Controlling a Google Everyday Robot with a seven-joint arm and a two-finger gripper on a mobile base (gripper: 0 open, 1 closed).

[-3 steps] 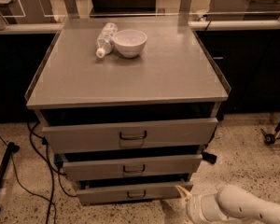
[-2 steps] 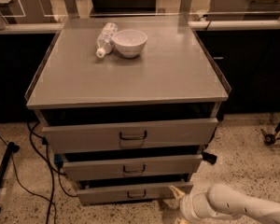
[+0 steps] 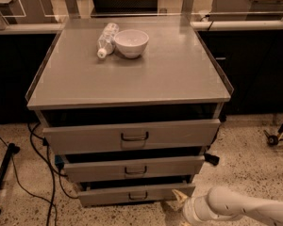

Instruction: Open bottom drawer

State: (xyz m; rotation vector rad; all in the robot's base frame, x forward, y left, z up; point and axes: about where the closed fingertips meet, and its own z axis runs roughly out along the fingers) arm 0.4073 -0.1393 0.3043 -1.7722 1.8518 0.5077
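The bottom drawer [image 3: 108,197] is the lowest, shortest grey front of the cabinet, with a small dark wire handle [image 3: 137,195] at its centre. A dark gap shows above its front. My gripper [image 3: 180,197] comes in low from the right on a white arm [image 3: 236,207]. Its tip is next to the right end of the bottom drawer front, just above the floor and right of the handle. Whether it touches the drawer cannot be told.
The middle drawer [image 3: 99,169] and the top drawer [image 3: 85,138] sit above. A white bowl [image 3: 131,42] and a lying plastic bottle [image 3: 106,39] rest on the cabinet top [image 3: 179,74]. Cables [image 3: 47,173] trail on the floor at left. A wheeled stand [image 3: 276,136] is at right.
My arm has moved down a little, keeping the gripper near the right end of the bottom drawer front. The drawers have not visibly moved.
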